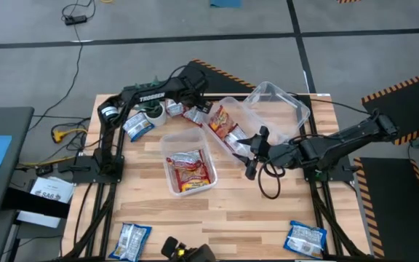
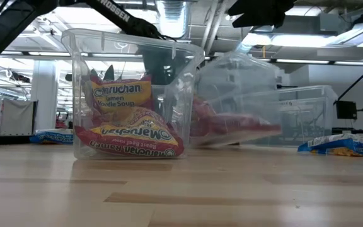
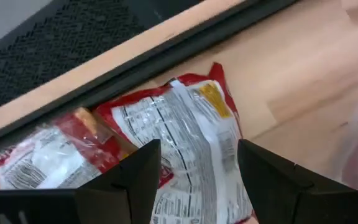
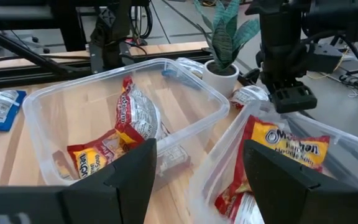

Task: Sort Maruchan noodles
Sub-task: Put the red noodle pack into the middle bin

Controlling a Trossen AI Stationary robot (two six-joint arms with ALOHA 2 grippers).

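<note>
Table [image 1: 268, 211] of pale, matt wood laid in narrow planks, grain visible. Tubs of clear, thin, glossy plastic: the centre tub [image 1: 167, 143], the tilted tub [image 1: 244, 110] and the far tub [image 1: 286, 98]. Noodle packets of crinkled, shiny plastic film: red-orange-yellow packets [image 1: 190, 171] in the centre tub, red-and-silver packet [image 3: 191, 146] with printed back, blue-and-white packets [image 1: 305, 238] at the table edge. Left gripper [image 3: 199, 177] and right gripper [image 4: 199, 168] fingers of dark, matt, smooth material. Plant pot [image 4: 220, 78] white and smooth.
</note>
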